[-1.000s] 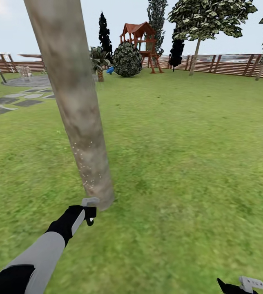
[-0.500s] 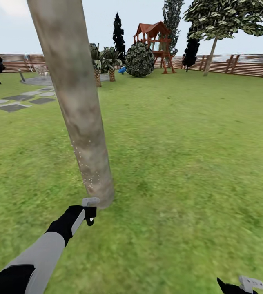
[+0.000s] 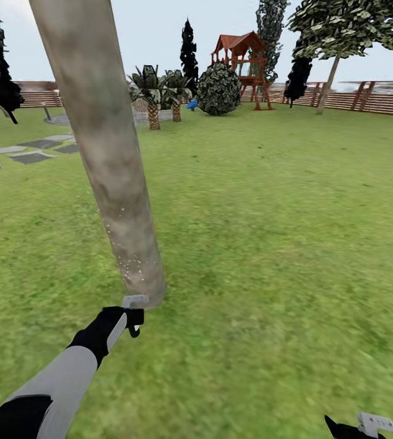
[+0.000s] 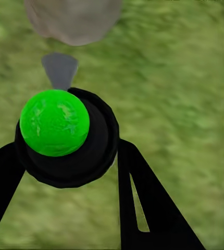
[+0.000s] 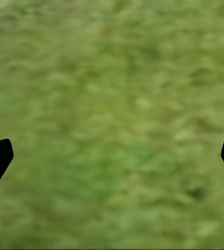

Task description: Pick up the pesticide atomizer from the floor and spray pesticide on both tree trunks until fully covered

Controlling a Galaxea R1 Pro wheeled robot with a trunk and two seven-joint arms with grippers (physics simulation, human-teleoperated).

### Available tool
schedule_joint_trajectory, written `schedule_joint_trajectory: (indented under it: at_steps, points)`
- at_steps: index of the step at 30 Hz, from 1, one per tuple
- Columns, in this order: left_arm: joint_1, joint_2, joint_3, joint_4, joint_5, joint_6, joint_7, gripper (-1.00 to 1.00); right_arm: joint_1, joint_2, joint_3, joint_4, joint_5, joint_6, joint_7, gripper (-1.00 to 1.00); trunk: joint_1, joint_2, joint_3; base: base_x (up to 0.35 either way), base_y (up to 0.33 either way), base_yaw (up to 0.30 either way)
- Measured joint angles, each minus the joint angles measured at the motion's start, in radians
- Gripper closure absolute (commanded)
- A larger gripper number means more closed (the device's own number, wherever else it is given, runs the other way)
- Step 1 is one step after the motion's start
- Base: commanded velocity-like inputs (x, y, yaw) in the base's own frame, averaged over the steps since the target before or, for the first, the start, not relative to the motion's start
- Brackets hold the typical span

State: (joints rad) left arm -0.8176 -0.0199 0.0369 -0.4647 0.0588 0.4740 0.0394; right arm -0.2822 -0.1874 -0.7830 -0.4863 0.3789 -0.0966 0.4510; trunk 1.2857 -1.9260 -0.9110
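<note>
Left end effector [image 3: 132, 317] clamps the atomizer [image 4: 65, 138], nozzle aimed at the trunk [image 3: 108, 164] base at 12 o'clock just beside it so spray lands there, pale specks [image 3: 129, 259] low on the bark, right end effector [image 5: 112, 151] spread wide and empty over grass [image 3: 282, 244]

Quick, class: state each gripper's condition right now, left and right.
Left gripper: shut on the pesticide atomizer.
Right gripper: open, nothing between its fingers.
</note>
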Motion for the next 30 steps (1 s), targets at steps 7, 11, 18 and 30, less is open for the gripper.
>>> schedule_joint_trajectory:
  at_steps: [7, 11, 18, 30]
  points:
    - [0.0, 0.0, 0.0, 0.0, 0.0, 0.0, 0.0, 1.0, 0.0, 0.0, 0.001, 0.0, 0.0, 0.0, 0.0, -1.0, 0.0, 0.0, 0.0, 0.108, -0.272, 0.271]
    - [0.0, 0.0, 0.0, 0.0, 0.0, 0.0, 0.0, 1.0, 0.0, 0.0, 0.001, 0.0, 0.0, 0.0, 0.0, -1.0, 0.0, 0.0, 0.0, 0.133, -0.272, 0.276]
    - [0.0, 0.0, 0.0, 0.0, 0.001, 0.0, 0.0, 1.0, 0.0, 0.0, 0.001, 0.0, 0.0, 0.0, 0.0, -1.0, 0.0, 0.0, 0.0, 0.069, -0.272, 0.276]
    - [0.0, 0.0, 0.0, 0.0, 0.0, 0.0, 0.0, 1.0, 0.0, 0.0, 0.001, 0.0, 0.0, 0.0, 0.0, -1.0, 0.0, 0.0, 0.0, 0.015, -0.23, 0.276]
